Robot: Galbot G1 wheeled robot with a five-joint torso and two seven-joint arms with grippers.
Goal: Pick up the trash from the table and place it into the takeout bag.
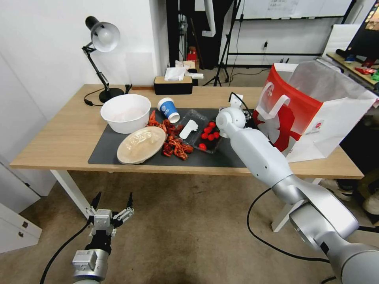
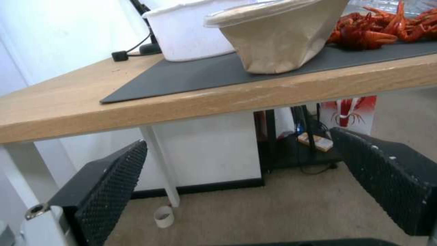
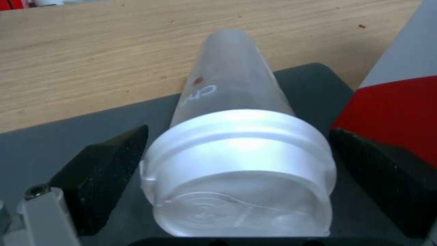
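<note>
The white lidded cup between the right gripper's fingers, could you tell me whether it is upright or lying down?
Lying down: the white lidded cup rests sideways on the mat, lid toward the camera.

Bright, even room light fills the head view. Its edges bow outward. Glare whitens the lidded cup (image 3: 241, 153), blurred close up.

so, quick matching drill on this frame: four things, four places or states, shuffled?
1. blue-and-white paper cup
2. white lidded cup
3. beige oval lid
4. left pincer

A. lying inside the open right pincer
B. open, below the table's near edge
C. at the mat's near edge
D. between the white bowl and a clear tray

Pairs: 1-D, 2-A, 3-C, 4-B
</note>
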